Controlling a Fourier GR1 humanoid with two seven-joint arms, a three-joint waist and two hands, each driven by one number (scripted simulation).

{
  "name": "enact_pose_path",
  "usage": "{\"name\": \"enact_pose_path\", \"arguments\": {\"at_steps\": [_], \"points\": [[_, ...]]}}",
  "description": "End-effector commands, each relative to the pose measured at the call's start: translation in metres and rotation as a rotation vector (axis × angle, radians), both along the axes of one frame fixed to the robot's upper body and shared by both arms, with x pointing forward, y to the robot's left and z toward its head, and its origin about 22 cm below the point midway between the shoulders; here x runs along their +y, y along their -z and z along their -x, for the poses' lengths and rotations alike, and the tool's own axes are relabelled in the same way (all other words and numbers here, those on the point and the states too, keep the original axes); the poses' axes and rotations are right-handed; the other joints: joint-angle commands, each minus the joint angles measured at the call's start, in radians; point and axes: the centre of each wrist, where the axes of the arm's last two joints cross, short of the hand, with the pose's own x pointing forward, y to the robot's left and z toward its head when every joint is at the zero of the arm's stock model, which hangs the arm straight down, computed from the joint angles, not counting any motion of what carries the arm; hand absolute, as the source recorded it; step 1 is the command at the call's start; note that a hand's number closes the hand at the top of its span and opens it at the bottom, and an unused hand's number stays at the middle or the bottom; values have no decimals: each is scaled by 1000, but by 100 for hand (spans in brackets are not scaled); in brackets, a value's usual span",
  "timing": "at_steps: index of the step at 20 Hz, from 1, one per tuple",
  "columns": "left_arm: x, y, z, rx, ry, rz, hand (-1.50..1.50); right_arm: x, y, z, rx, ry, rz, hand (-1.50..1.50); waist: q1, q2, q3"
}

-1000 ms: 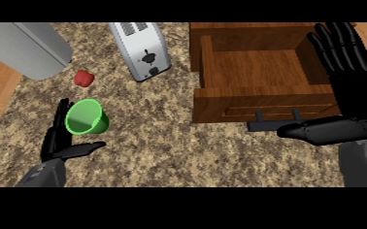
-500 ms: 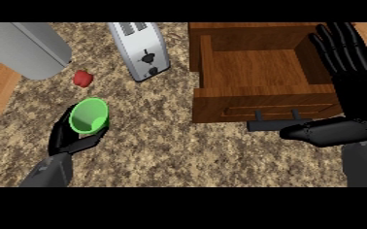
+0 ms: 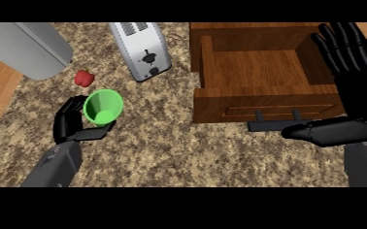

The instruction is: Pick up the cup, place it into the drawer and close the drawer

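The green cup (image 3: 104, 107) is at the left of the counter, its open mouth turned toward me. My left hand (image 3: 70, 124) is curled round its left and lower side, so part of the cup's wall is hidden. The wooden drawer (image 3: 265, 105) stands open at the upper right, its inside bare and its dark handle (image 3: 276, 122) facing the counter. At the right edge is my right hand (image 3: 351, 85), open with fingers up over the drawer's right wall and thumb beside the handle.
A silver toaster (image 3: 142, 51) lies behind the cup, between it and the drawer. A small red fruit (image 3: 84, 77) sits just above the cup. A grey metal vessel (image 3: 32, 48) fills the upper left corner. The granite counter (image 3: 179, 150) stretches between the cup and the drawer front.
My left hand has closed round the cup, and the cup has shifted a little right and away from me. The right hand has stayed where it was.
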Motion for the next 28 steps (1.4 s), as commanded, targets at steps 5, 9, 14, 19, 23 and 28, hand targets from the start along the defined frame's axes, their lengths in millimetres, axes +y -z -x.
{"name": "enact_pose_path", "arguments": {"at_steps": [5,9,14,19,23,28], "points": [[-62,-6,-26,-192,116,69,150,4,1,8,16,9,-5,-150,7,-8,2],[-71,-29,-46,-242,254,55,150,-4,1,2,15,40,7,-150,35,-17,5],[-114,-81,-87,-276,326,36,150,1,15,7,11,50,0,-150,39,-20,6],[-160,-140,-114,-267,431,-7,150,0,9,11,24,66,25,-150,45,-27,6],[-185,-209,-135,-284,451,-24,150,4,15,10,16,82,-1,-150,42,-23,6],[-233,-256,-140,-263,458,-100,150,0,7,1,9,27,6,-150,16,-16,5]]}}
